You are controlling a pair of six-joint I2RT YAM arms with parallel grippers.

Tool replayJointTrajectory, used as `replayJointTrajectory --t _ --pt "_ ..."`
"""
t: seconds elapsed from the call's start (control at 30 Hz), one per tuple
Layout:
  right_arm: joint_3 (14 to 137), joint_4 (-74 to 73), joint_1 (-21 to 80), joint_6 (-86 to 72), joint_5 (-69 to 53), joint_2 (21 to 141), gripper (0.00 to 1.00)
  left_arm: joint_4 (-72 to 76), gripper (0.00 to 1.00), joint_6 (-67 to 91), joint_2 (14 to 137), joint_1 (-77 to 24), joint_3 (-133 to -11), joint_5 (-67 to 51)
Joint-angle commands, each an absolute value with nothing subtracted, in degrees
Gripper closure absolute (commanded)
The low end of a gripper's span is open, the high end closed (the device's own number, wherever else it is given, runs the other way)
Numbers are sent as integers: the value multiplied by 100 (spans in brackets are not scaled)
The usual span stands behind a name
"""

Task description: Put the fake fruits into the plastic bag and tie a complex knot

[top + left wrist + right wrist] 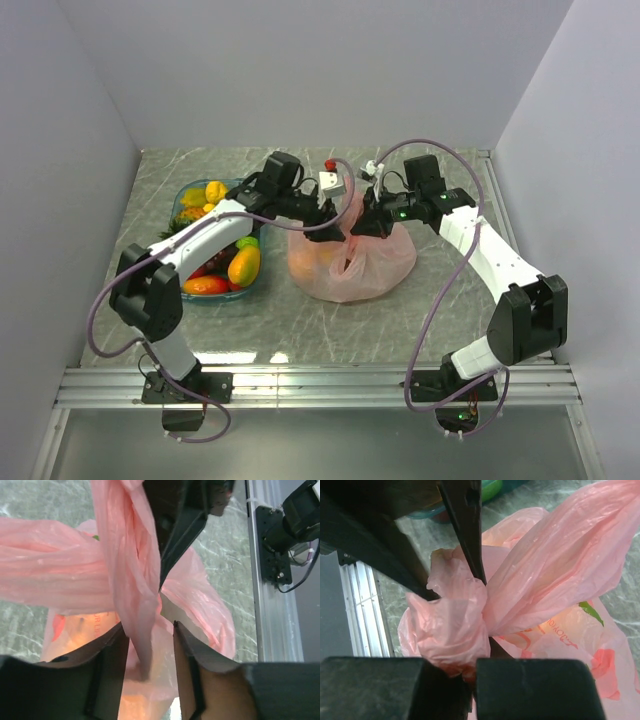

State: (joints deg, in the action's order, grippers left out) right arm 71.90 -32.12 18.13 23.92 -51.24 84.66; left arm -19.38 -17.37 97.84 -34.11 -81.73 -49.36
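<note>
— Whereabouts of things?
— Thin, crinkly, translucent pink plastic bag [350,262] at table centre, with orange shapes glowing through its skin. More glossy plastic fake fruits [243,265] in the clear teal rectangular tray [178,203], at nine o'clock of the bag.
— Grippers?
— Right gripper [473,667] clenched on the knot [452,625], a crumpled twisted bunch of pink film, apparently only half formed. Broad pink tail fanning toward two o'clock in that wrist view. Left gripper [149,630] slack, jaws parted loosely either side of a twisted pink strand [135,580].
— Best way to finish the tie?
— Keep the right pinch firm as the anchor. Close the left low on the strand, near the crossing, then draw toward nine o'clock against a right-hand pull toward three. Pull level rather than upward, probably safer against tipping the bag. Slow, even tension; thin film likely to tear under a jerk.
</note>
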Motion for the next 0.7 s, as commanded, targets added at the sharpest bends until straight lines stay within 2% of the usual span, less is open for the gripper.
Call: replayJointTrajectory --t 0.0,0.1,0.2,0.3,0.33,0.4,0.47,0.67 --pt "7365 -3120 1837 2610 -5414 8437 100 -1854 53 -1758 9281 -3279 -8095 -5255" --pt "7374 -3234 1854 2759 -5537 8455 100 -1837 54 -1688 9334 -3252 -8147 -5335" --pt "7427 -3418 1854 2953 -5703 8464 100 -1513 61 -1486 9457 -3269 -8191 -5405" --pt "7444 -3498 1889 3076 -5643 8464 100 -1398 85 -1450 9668 -3322 -8358 -5414" --pt "7444 -3498 1907 3085 -5582 8481 100 -1371 98 -1450 9711 -3331 -8402 -5449" --pt "7462 -3437 1977 2971 -5389 8508 98 -1284 100 -1363 9765 -3340 -8464 -5502" --pt "7601 -3611 2004 3014 -5256 8613 86 -1152 99 -1223 9756 -3349 -8455 -5493" --pt "7717 -3797 2065 3023 -5247 8754 58 -879 100 -941 9642 -3357 -8288 -5082"
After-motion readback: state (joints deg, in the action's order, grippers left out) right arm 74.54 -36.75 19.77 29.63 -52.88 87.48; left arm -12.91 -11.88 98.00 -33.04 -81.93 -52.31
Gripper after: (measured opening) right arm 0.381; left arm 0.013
